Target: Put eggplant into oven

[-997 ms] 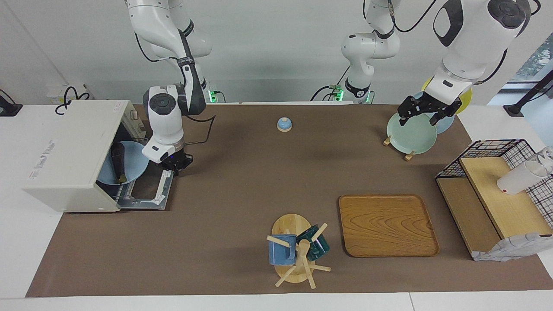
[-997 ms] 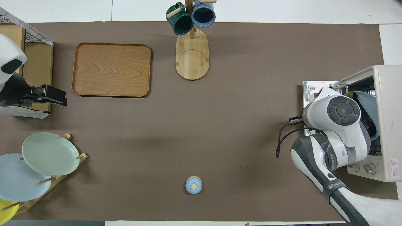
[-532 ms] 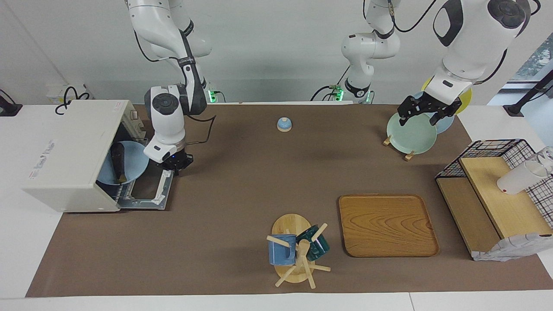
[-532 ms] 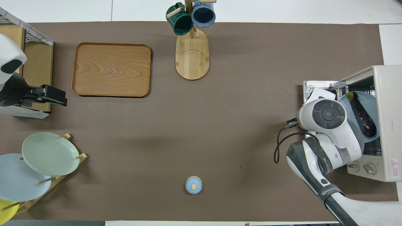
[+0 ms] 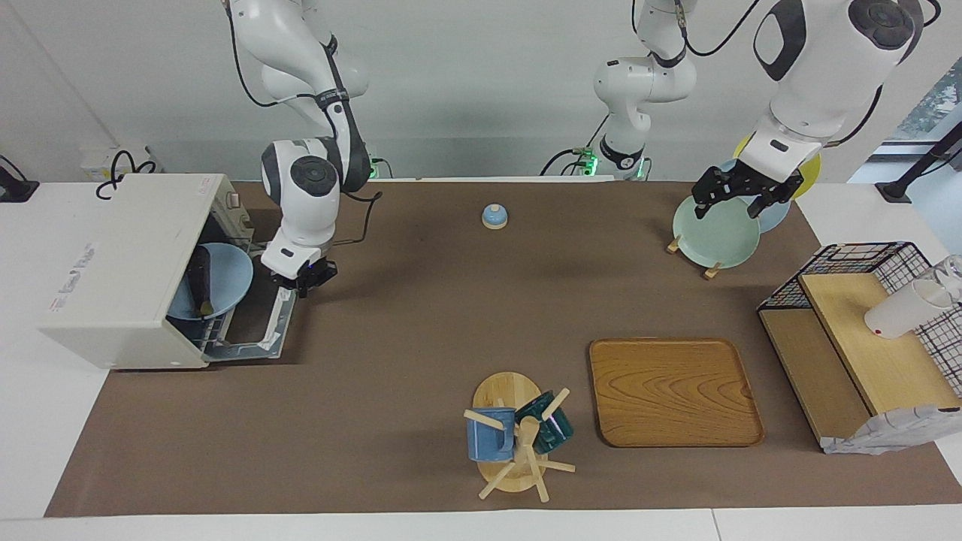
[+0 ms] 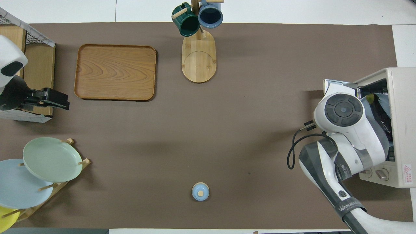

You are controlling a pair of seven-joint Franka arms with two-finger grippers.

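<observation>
Lying lengthwise along oven (image 5: 120, 270) mouth, eggplant (image 5: 200, 282) stem outward

— Eyes on the table (image 5: 421, 315): a brown mat (image 5: 391, 376) covers nearly all of it, white edges showing around. What's sitting on it?

— At the right arm's end, the off-white toaster oven (image 5: 120, 263), its door (image 5: 259, 327) partly lowered. Close to the robots, mid-table, a small blue bell (image 5: 494, 216).

— And toward the left arm's end?

— A wooden plate rack (image 5: 695, 255) holding a green plate (image 5: 714, 231), nearer the robots than the black wire basket (image 5: 864, 259) with its wooden shelf (image 5: 857, 361). Farther from the robots lies a wooden tray (image 5: 674, 391), and beside it the mug tree (image 5: 511, 436), carrying a blue mug (image 5: 490, 434) and a dark green one (image 5: 547, 427)
</observation>
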